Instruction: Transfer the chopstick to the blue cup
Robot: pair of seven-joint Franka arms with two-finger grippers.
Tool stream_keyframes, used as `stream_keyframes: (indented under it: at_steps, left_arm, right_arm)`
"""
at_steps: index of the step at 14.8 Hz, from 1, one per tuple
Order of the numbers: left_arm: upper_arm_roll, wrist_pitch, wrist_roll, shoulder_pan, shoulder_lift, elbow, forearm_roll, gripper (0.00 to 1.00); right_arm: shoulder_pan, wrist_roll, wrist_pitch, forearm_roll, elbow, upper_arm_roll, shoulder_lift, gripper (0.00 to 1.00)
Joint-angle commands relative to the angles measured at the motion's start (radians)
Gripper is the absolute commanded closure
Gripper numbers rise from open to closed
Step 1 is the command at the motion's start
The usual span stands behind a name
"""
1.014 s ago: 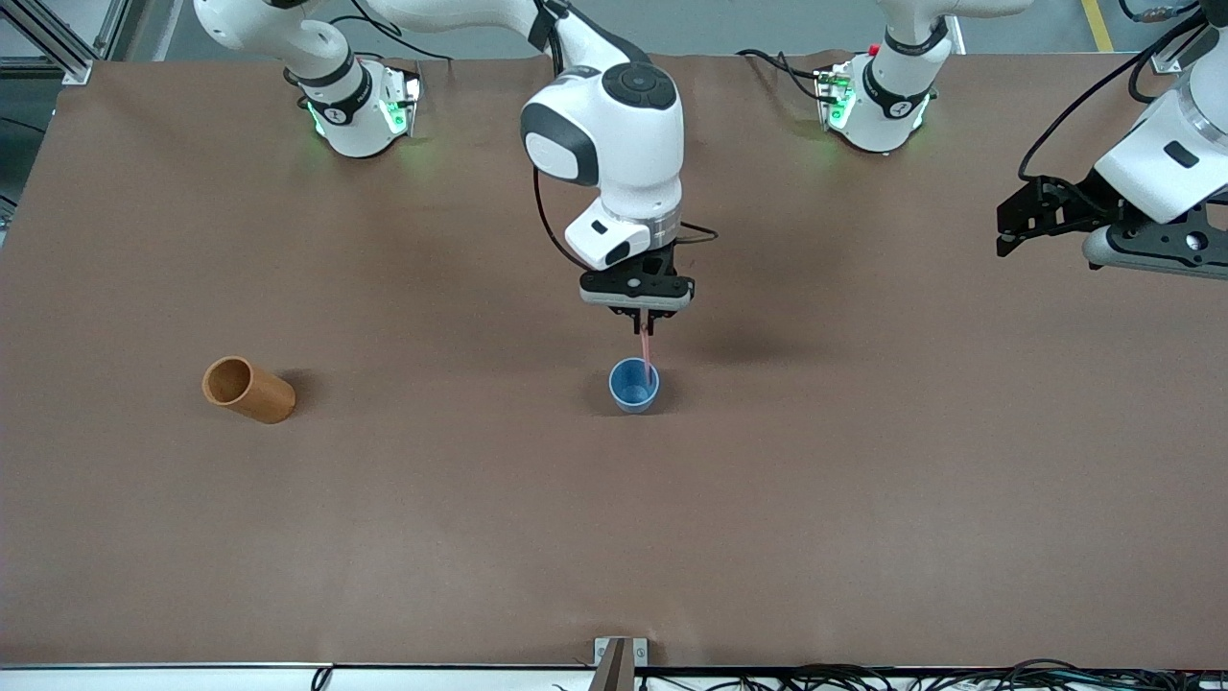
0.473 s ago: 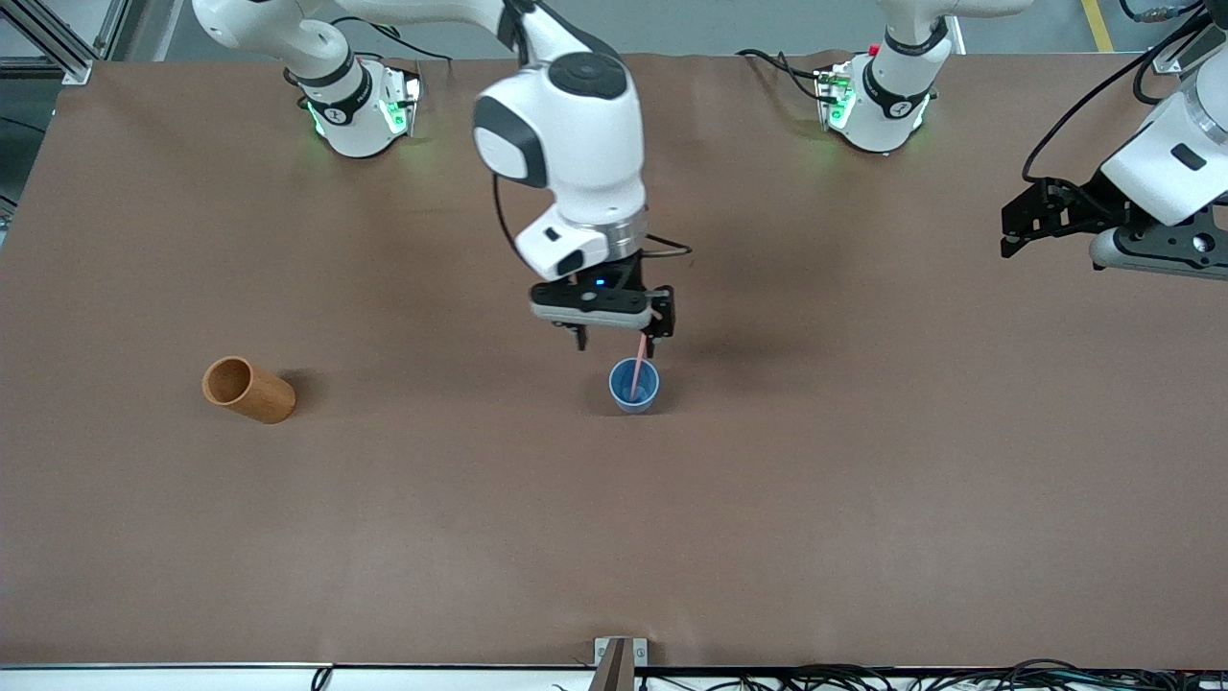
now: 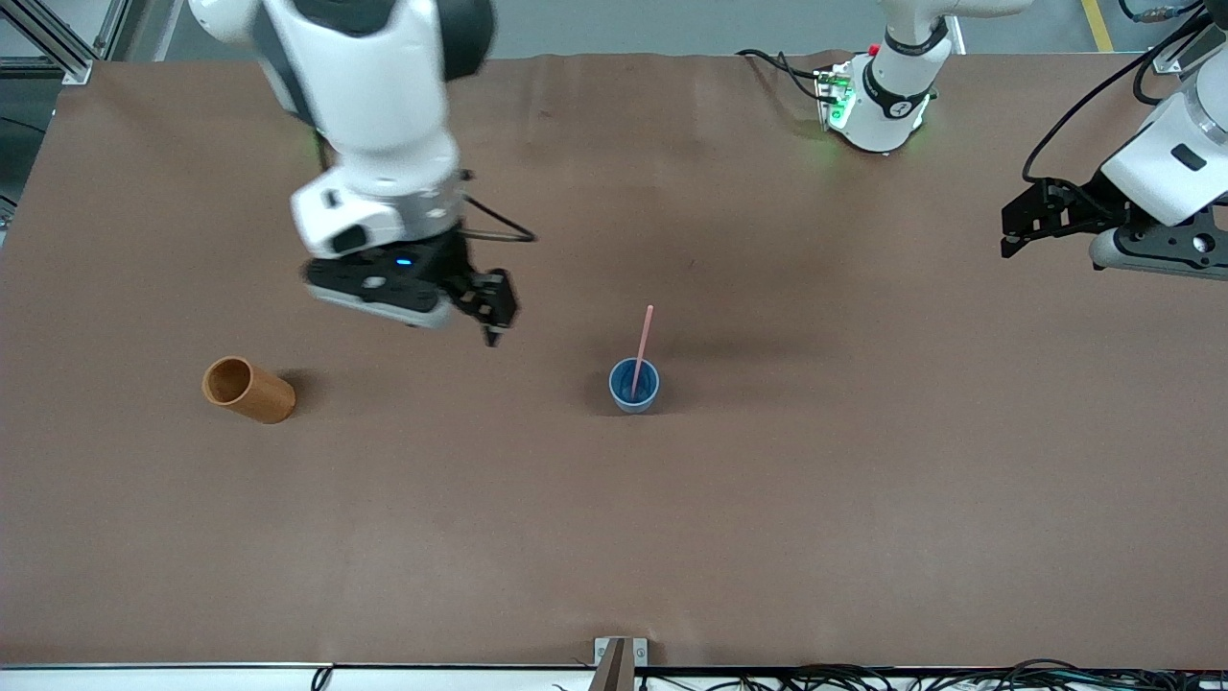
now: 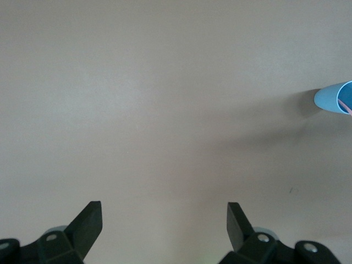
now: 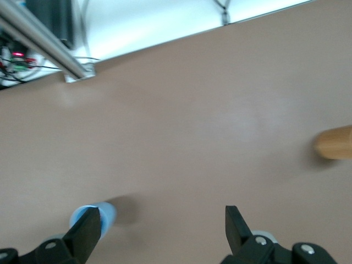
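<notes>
Chopstick (image 3: 642,347) already standing in the blue cup (image 3: 634,386), lower end inside, upper end leaning out over the rim toward the robots' bases; cup upright near the middle of the worktop (image 3: 863,499). Right pincer (image 3: 459,305) released, jaws wide, nothing between them, hanging over bare worktop between the blue cup and the orange-brown cup (image 3: 247,390), which stands upright toward the right arm's end. Left pincer (image 3: 1019,219) likewise wide apart and empty, waiting over the left arm's end of the worktop. In the right wrist view, the blue cup (image 5: 93,215) showing just past one finger, the orange-brown cup (image 5: 334,142) at the frame's edge. Transfer judged done, with risks left rather than steps. Long stick in a short, light cup: much of its length above the rim, so a top-heavy lean likely, and a tip-over possible from any jolt to the worktop. A low sweep of the right arm toward the cup could clip the protruding end and flick the stick out or topple the cup. Safest to lift clear and high.
</notes>
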Motion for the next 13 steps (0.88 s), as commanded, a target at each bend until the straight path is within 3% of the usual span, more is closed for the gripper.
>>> stream_keyframes:
  at_steps: [1, 4, 9, 13]
  left_arm:
    - [-0.001, 0.014, 0.011, 0.008, -0.015, -0.019, -0.020, 0.00]
    - [-0.005, 0.014, 0.005, 0.008, -0.011, -0.015, -0.020, 0.00]
    - [-0.004, 0.016, 0.002, 0.008, -0.003, -0.008, -0.019, 0.00]
    - [-0.004, 0.014, 0.000, 0.008, 0.006, 0.000, -0.006, 0.00]
  right_arm:
    - [-0.122, -0.140, -0.099, 0.028, -0.040, 0.018, -0.085, 0.00]
    - [-0.255, -0.364, -0.189, 0.031, -0.087, 0.018, -0.165, 0.00]
    - [-0.384, -0.478, -0.183, 0.079, -0.320, 0.015, -0.362, 0.00]
    - [-0.475, -0.620, -0.186, 0.099, -0.385, 0.006, -0.429, 0.00]
